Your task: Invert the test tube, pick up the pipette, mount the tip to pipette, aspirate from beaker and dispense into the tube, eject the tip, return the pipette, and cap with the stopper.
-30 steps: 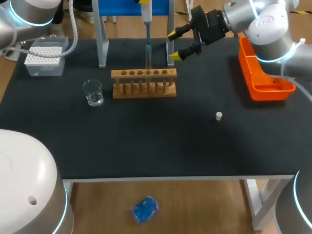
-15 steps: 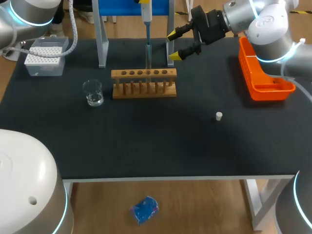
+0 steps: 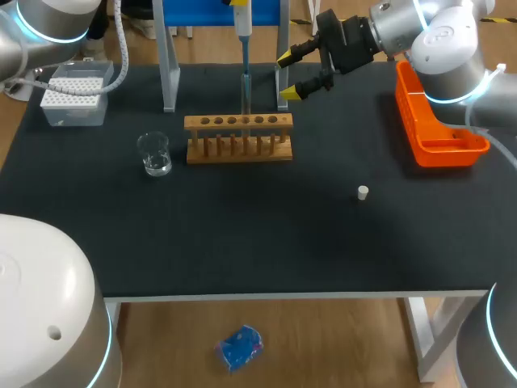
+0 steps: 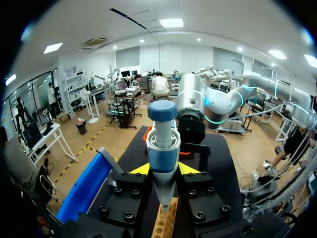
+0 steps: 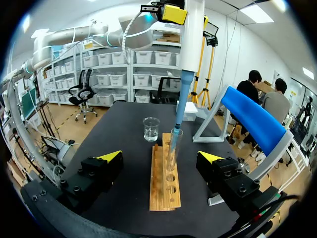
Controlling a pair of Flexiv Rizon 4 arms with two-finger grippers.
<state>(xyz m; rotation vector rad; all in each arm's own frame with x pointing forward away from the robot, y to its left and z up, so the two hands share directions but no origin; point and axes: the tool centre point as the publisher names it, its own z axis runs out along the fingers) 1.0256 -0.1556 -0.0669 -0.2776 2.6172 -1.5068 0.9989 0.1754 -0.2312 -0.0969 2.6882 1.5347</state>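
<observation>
Over rack (image 3: 238, 139) — left jaws grasp pipette (image 4: 161, 148), tip (image 5: 179, 106) in tube (image 5: 171, 154) | right jaws released — beaker (image 3: 153, 153) nearby

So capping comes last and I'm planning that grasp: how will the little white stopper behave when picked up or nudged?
The stopper looks tiny, so probably very light: a stray nudge could flick it away. It seems to stand on end on the black mat; tipped over, its round body would likely roll.
</observation>
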